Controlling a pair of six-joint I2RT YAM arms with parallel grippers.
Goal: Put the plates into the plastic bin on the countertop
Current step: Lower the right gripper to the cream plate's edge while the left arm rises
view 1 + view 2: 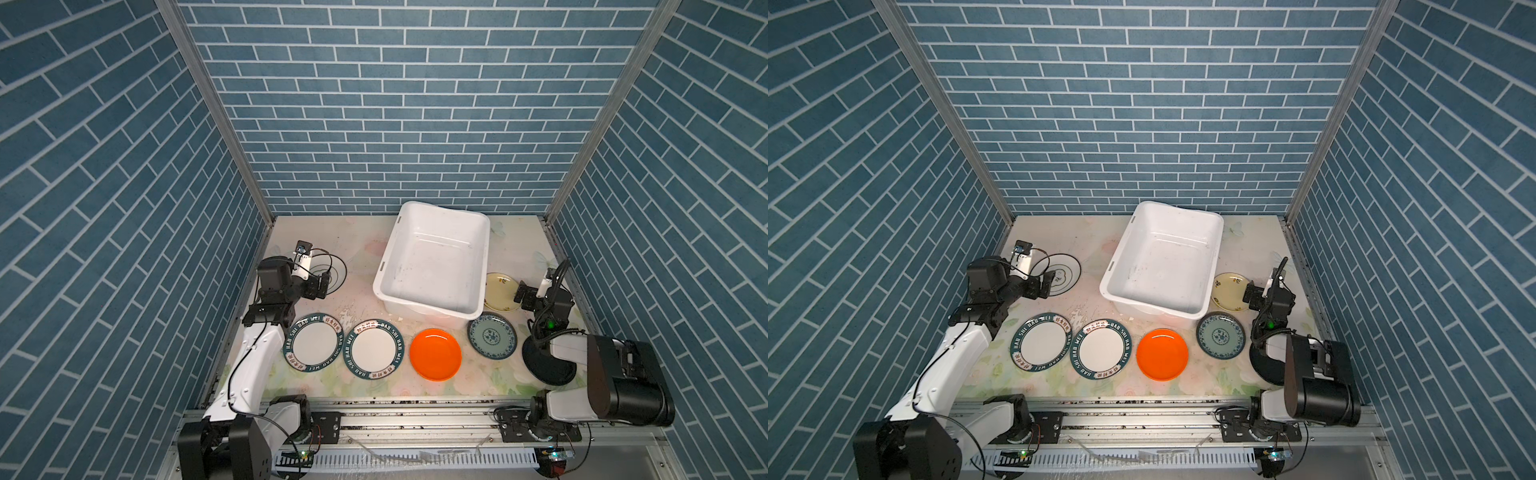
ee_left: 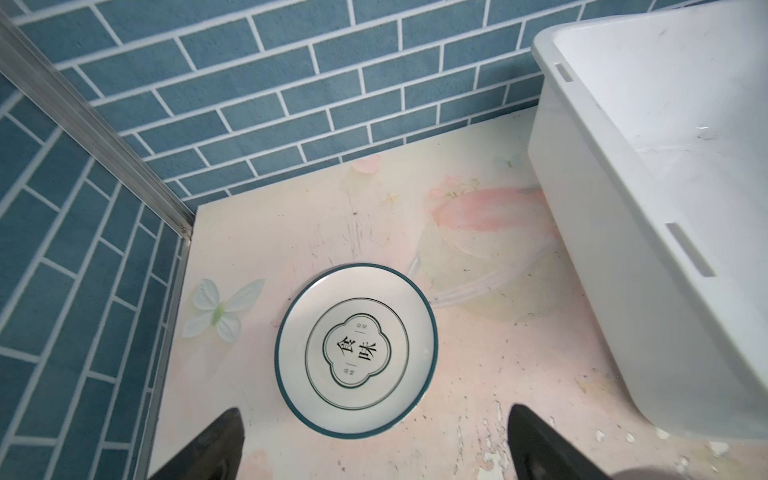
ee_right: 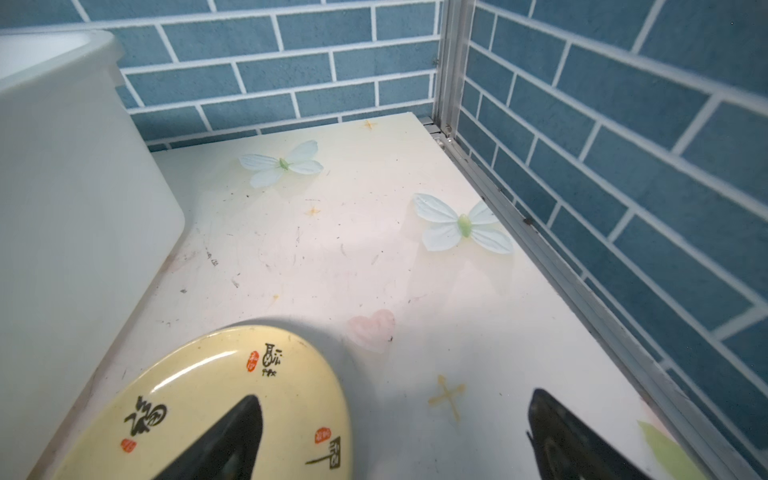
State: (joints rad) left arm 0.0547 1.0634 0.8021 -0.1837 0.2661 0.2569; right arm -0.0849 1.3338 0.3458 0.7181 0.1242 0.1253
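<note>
Because no plate is lying in the plastic bin yet, the robot is only getting ready for a first pick. Nearest the robot, a green-rimmed plate, a second green-rimmed plate, the orange plate, the blue-green plate and the black plate are sitting flat in a row on the countertop. A bit farther, the left gripper is hanging wide open over the near edge of the white black-rimmed plate, holding nothing. The right gripper is gaping too, one finger over the cream-yellow plate, just beside the bin. Each should be going down gently, pinching just the rim, then lifting high enough to be clearing the bin's wall. Reaching farthest back, the bin is waiting empty.
</note>
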